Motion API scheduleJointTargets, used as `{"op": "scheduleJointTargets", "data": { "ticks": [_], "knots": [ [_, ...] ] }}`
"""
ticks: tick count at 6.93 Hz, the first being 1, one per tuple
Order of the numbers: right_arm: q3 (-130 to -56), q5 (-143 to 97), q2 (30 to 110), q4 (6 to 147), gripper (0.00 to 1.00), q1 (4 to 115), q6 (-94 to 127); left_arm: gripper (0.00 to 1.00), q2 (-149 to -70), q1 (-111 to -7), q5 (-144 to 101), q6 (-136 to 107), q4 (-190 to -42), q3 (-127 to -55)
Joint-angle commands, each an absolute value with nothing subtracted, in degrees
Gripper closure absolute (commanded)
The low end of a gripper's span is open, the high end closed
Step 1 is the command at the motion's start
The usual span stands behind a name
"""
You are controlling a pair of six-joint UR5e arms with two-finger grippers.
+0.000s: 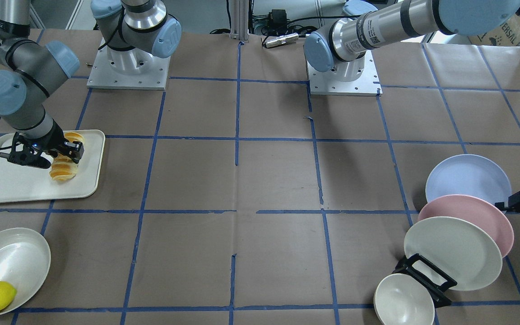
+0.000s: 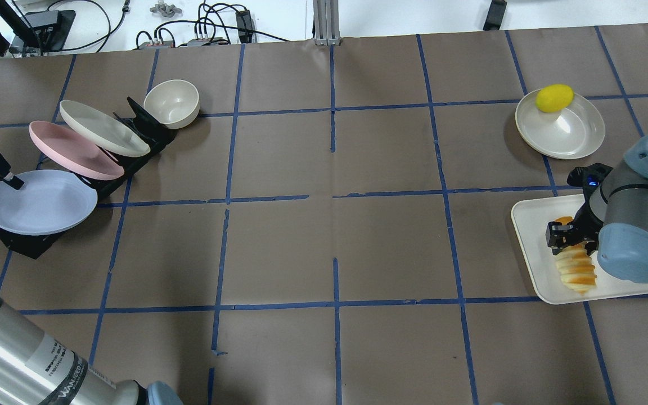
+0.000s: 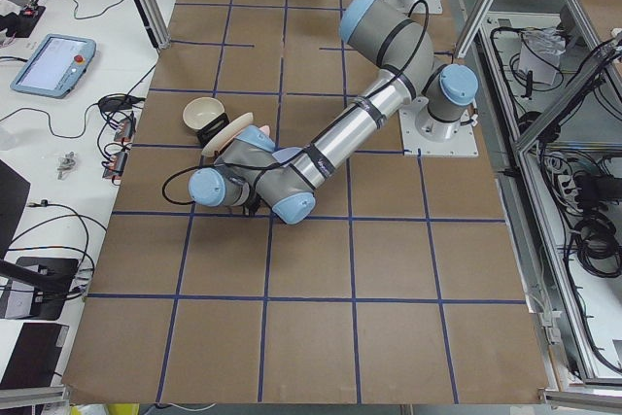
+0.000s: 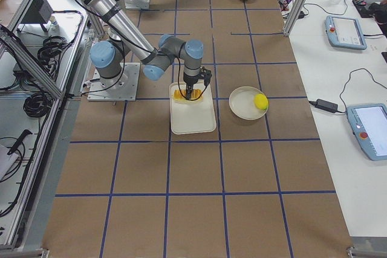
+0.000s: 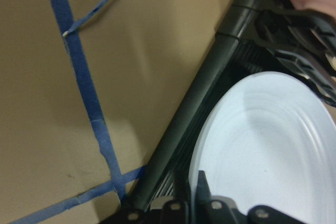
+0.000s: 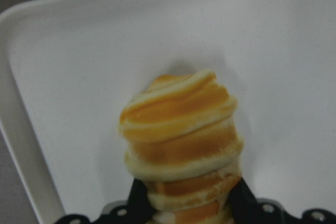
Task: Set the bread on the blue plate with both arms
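Overhead exterior coverage puts the bread [image 2: 576, 270] on the cream tray [image 2: 526, 225] at the desk's right end, with the right gripper [image 2: 568, 233] set across it toward its far end. The right wrist view shows the jaws still closing on both pale sides of the loaf, a crosswise hold that suits its narrow, ridged shape. It has not left the tray. At the opposite end the blue plate [image 2: 40, 202] leans in a black rack [image 2: 20, 242], next below the pink plate [image 2: 65, 149], so it probably must come out before receiving anything. The left gripper [image 2: 9, 177] sits at its rim, I judge for that purpose; its jaws have closed there.
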State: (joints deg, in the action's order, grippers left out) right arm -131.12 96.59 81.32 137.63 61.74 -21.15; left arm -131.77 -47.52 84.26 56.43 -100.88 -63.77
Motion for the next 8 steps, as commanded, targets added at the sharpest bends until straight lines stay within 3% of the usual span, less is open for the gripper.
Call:
{"op": "scheduleJointTargets", "data": {
  "ticks": [1,4,6,8],
  "knots": [
    [-131.13,96.59,80.95,137.9,0.93,61.44,-22.24,0.87,-125.71,-47.55,84.2,56.43,-104.22,-64.76],
    [-130.26,96.5,83.39,137.38,0.96,61.52,-22.68,0.89,-117.98,-47.98,87.36,55.9,-113.71,-65.57],
    [-127.55,96.33,89.27,132.31,0.95,62.05,-22.24,0.89,-111.31,-53.23,86.31,51.44,-115.4,-68.53],
    [-116.18,95.89,91.84,117.34,0.95,62.14,-22.5,0.89,-102.87,-60.35,82.98,42.77,-114.18,-77.82]
  ]
}}
